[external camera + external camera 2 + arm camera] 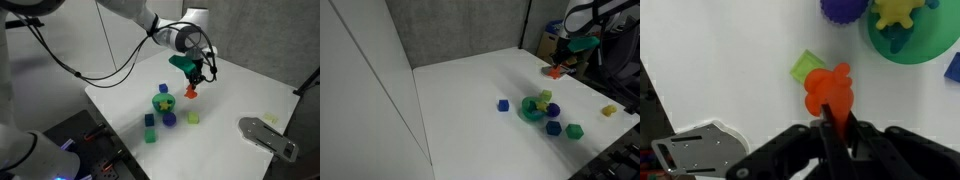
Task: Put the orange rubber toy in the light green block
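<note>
My gripper (838, 120) is shut on the orange rubber toy (828, 88), which hangs from the fingertips. In both exterior views the gripper (196, 76) (564, 60) holds the toy (191, 93) (556, 71) well above the white table. The light green block (804, 67) lies on the table right beside the toy in the wrist view, partly covered by it. In the exterior views the block (193, 117) (546, 97) sits a short way from the toy, next to the green round piece.
A green round piece with a yellow star (163, 101) (532, 108) (908, 35) has a purple piece (169, 119), blue cubes (165, 87) (504, 105) and a darker green cube (150, 135) (575, 130) around it. A grey metal part (268, 136) (700, 150) lies near the table edge.
</note>
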You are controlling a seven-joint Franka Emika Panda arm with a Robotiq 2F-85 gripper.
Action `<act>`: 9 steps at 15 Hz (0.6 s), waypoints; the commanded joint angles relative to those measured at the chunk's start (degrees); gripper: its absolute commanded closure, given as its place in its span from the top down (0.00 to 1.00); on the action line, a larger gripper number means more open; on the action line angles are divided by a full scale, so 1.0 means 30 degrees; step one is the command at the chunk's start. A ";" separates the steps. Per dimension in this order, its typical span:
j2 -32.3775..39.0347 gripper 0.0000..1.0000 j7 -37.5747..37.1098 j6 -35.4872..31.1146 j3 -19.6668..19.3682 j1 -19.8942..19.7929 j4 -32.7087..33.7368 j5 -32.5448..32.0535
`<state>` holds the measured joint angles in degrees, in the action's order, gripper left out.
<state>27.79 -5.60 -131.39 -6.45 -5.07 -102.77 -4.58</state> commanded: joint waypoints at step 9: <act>0.2113 0.05 -0.0979 -0.4008 -0.0800 -0.0505 -0.0886 0.0522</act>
<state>31.91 -7.20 -141.68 -8.43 -6.48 -106.62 -3.85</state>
